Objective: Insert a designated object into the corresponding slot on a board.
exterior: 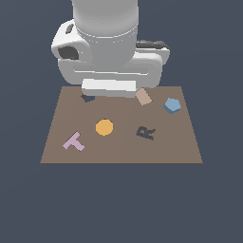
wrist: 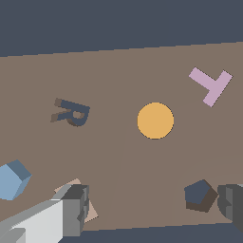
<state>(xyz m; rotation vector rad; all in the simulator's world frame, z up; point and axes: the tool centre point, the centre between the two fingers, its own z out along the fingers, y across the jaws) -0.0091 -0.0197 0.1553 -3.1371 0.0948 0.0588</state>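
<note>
The light-blue pentagon block (exterior: 171, 105) lies on the brown board (exterior: 180, 147) near its far edge, at the exterior view's right. It also shows in the wrist view (wrist: 13, 179). The dark pentagon slot (exterior: 88, 98) is near the far edge at the exterior view's left, partly hidden by the arm; the wrist view shows it whole (wrist: 200, 195). My gripper (wrist: 154, 206) hovers over the board's far edge between block and slot, open and empty. One finger (wrist: 76, 209) stands over the tan rectangle, the other finger (wrist: 231, 201) beside the slot.
A tan rectangle (exterior: 143, 97) lies beside the blue block. An orange disc (exterior: 104, 127), a pink T (exterior: 74, 142) and a dark letter R (exterior: 145, 133) sit on the board's middle and near side. The arm's white body (exterior: 107, 52) hides the middle of the far edge.
</note>
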